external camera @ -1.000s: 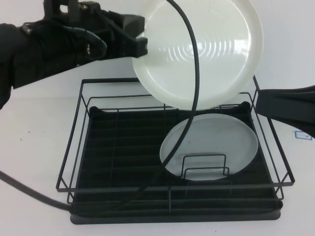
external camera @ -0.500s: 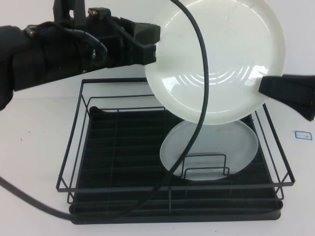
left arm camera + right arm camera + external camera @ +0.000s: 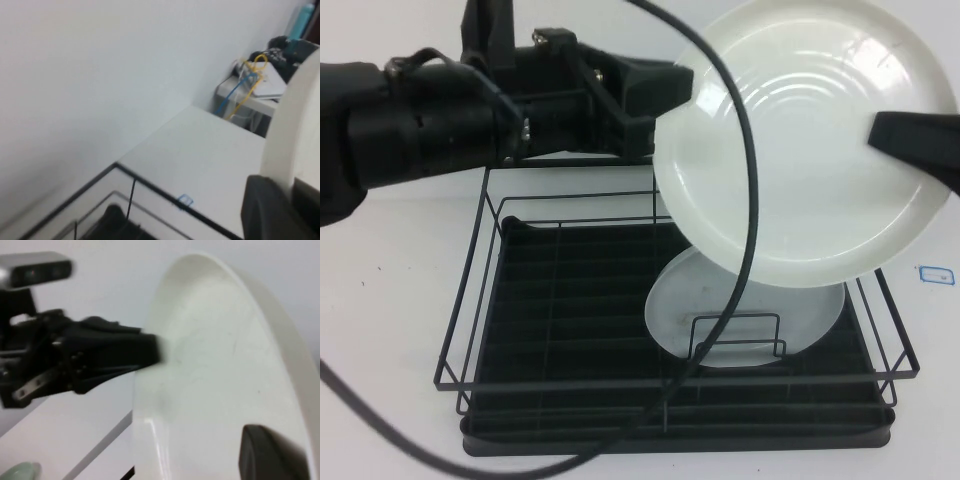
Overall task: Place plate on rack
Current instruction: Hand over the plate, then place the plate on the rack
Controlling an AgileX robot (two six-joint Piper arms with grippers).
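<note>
In the high view the left gripper [image 3: 665, 95] clamps the plate's [image 3: 800, 170] left edge, holding it tilted above the rack [image 3: 560, 300] and a grey plate [image 3: 760, 315]. The right gripper [image 3: 910, 140] overlaps its right edge. In the right wrist view its finger [image 3: 267, 452] lies against the plate's face, its state unclear.

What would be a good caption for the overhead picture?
Left gripper and right gripper hold a white plate above the rack, where another plate lies.
</note>
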